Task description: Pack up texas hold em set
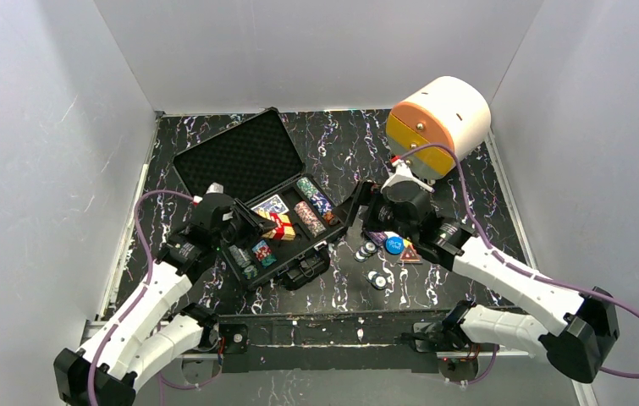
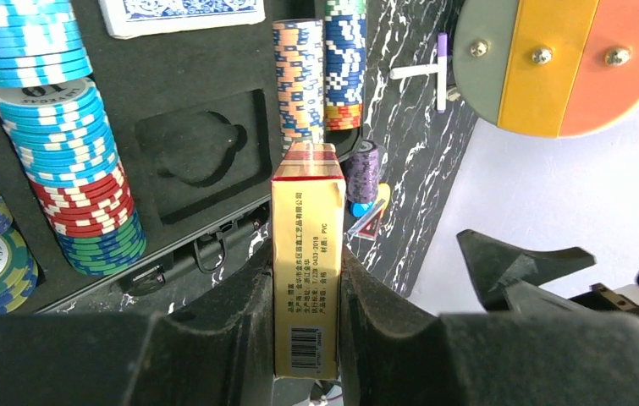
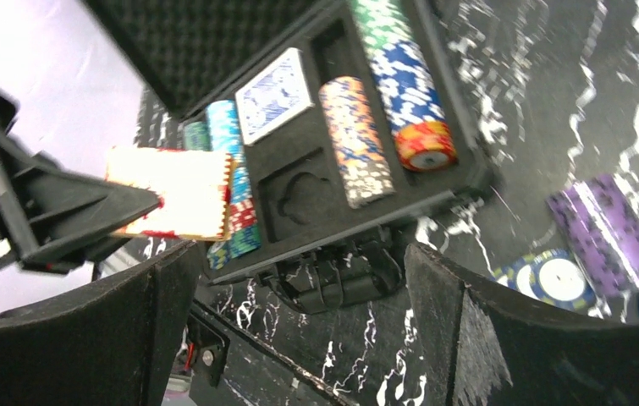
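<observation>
- The left pincer (image 2: 307, 266) is clamping a yellow-and-red cardboard card box (image 2: 307, 211) by its flat sides, holding it on edge over the tray of the open black foam-lined hard case (image 2: 189, 152).
- The left arm (image 1: 151, 296) is reaching forward, its wrist hanging above the tray.
- Beyond its fingers, multicoloured poker chips (image 2: 70, 152) are lying in rows, with a blue-backed card deck (image 2: 182, 15) farther on.
- The right pincer (image 3: 294, 254) is gaping wide, holding nothing, hovering just off the case's latch edge.
- The right arm (image 1: 502, 271) is angling inward.
- Right of it, a purple chip stack (image 3: 608, 228) is lying on the black marbled table (image 3: 553, 101).
</observation>
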Controlling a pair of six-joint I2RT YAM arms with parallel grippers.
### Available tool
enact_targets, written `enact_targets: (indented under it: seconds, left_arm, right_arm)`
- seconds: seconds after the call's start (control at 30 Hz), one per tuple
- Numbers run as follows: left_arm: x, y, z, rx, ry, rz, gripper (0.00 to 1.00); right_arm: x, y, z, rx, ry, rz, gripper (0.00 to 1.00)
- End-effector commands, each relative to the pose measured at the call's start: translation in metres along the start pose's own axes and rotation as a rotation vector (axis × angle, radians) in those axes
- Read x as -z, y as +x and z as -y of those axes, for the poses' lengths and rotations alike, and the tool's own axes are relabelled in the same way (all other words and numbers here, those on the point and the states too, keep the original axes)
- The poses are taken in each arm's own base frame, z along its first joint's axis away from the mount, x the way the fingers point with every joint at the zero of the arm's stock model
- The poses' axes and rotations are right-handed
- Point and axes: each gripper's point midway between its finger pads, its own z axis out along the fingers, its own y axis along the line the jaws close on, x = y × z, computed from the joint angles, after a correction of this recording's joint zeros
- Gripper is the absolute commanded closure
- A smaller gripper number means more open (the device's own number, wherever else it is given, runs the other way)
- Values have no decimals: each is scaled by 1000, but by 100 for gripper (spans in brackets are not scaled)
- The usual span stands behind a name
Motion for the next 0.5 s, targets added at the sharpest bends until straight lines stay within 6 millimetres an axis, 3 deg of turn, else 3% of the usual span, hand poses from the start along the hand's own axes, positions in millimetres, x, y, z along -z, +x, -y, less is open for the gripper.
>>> enact_targets:
  seconds: [0.0,0.27,0.47]
  left_arm:
    - [-7,-6,4,52,36,42,80]
    - [-27,-18,4,67,-1,150,80]
    - [-41,-12,-4,49,-68,219,80]
  right_arm:
    - [-5,5,39,-144,207,-25,2]
    - [-5,-3,67,-175,228,-40,2]
    - [0,-11,76,-157,247,-14,3]
